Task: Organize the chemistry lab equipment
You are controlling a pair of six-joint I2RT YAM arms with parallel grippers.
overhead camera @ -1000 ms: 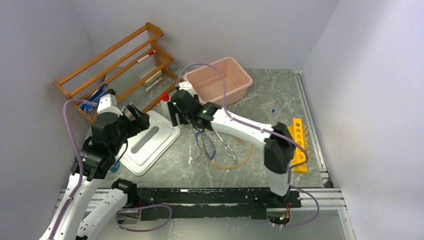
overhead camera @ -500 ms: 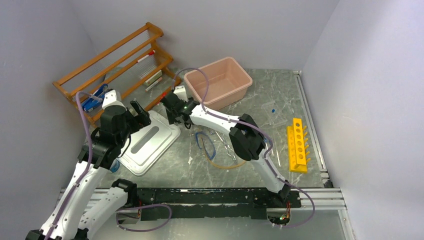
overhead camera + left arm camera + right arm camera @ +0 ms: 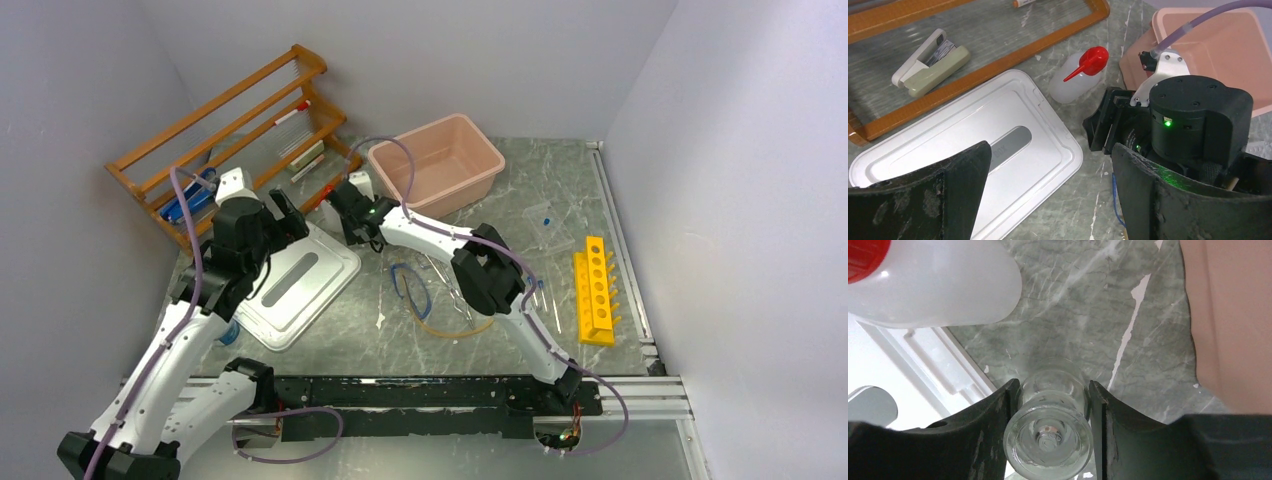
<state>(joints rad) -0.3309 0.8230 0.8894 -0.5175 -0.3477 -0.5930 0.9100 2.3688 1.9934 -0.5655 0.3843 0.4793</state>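
Both arms are found displaced against the earlier frame. The right arm (image 3: 430,238) is now folded. Its elbow is brought in from beside the yellow plastic tube rack (image 3: 597,290) to a place above the metal tongs (image 3: 450,290), and its wrist is carried slightly toward the orange wooden shelf rack (image 3: 230,105). The left arm (image 3: 235,240) is reached farther back. No loose item is seen to have shifted.

The right arm's jaws are drawn in from a wider spread and are pressed against both sides of a small clear glass vessel (image 3: 1048,435). This vessel stands on the table (image 3: 1088,315) just beside the white squeeze bottle with red cap (image 3: 1073,80) and the white rectangular plastic lid (image 3: 320,262). The left arm's jaws are spread wide with nothing between them and are held above the lid.

Progress is judged slight. A few small items are noted on the shelf rack. Nothing is seen inside the pink plastic tub (image 3: 470,188), and the tube rack's holes appear unfilled. Left loose on the table are the blue-framed clear goggles (image 3: 410,290), the tongs, the loop of tan rubber tubing (image 3: 450,328), the squeeze bottle and the blue-capped clear tubes (image 3: 547,220). The tubes are near the tube rack but not in it.
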